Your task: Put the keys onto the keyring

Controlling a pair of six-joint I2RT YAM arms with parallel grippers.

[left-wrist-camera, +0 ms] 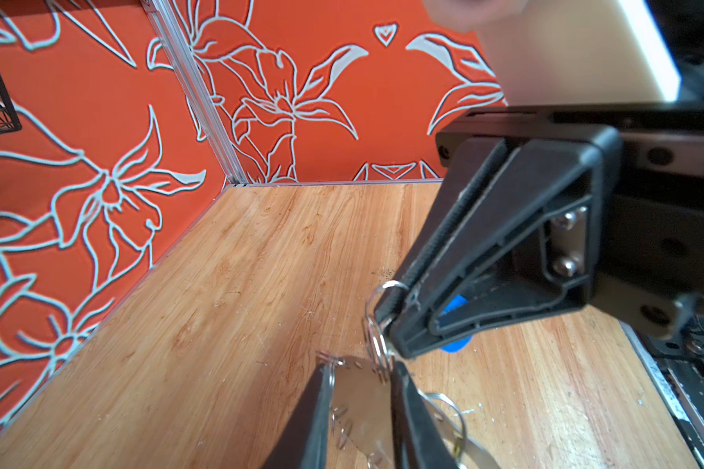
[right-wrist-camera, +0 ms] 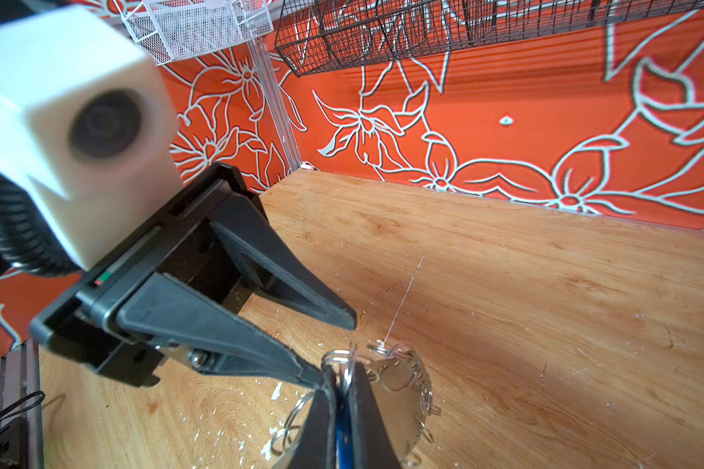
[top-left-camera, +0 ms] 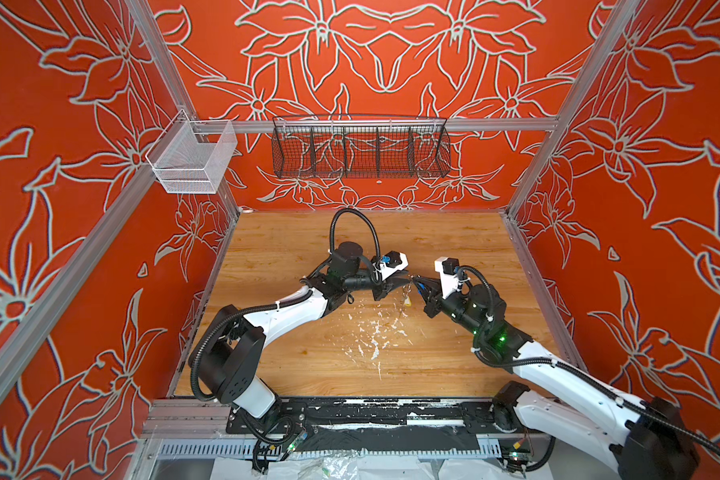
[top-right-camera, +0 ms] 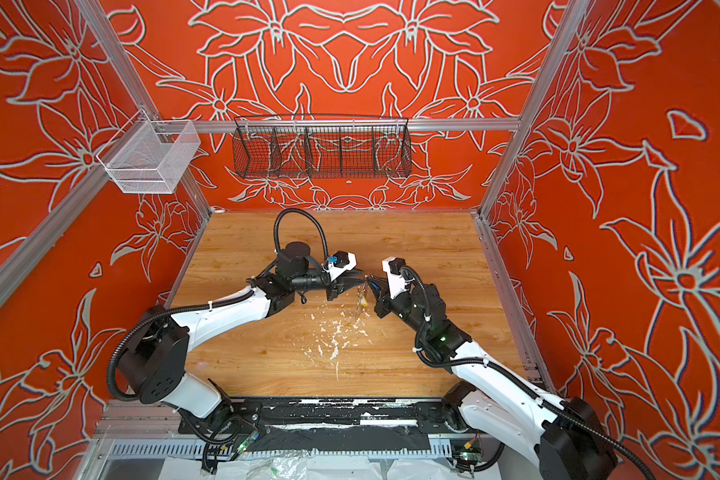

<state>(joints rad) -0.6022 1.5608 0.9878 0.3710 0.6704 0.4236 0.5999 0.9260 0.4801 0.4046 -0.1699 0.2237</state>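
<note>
The keyring (left-wrist-camera: pixel 360 390), a shiny plate rimmed with wire loops (right-wrist-camera: pixel 425 400), is seen aloft above the tabletop (top-left-camera: pixel 308 353), well apart from its edges. The blue-tagged key (left-wrist-camera: pixel 456 304) is clenched in the right pincer (left-wrist-camera: pixel 393 333); the left pincer is open.

Orange-red walls (top-left-camera: pixel 391 62) patterned with pale grey flower outlines, light wood-grain tabletop (top-left-camera: pixel 433 249) flecked white, black wire basket (top-left-camera: pixel 360 151), white mesh basket (top-left-camera: pixel 192 162), white-and-black arms (top-left-camera: pixel 283 316), blue tag (left-wrist-camera: pixel 456 304), yellow tag (top-left-camera: pixel 408 301), silvery keyring (right-wrist-camera: pixel 399 381) with silver wire loops (left-wrist-camera: pixel 379 345)
</note>
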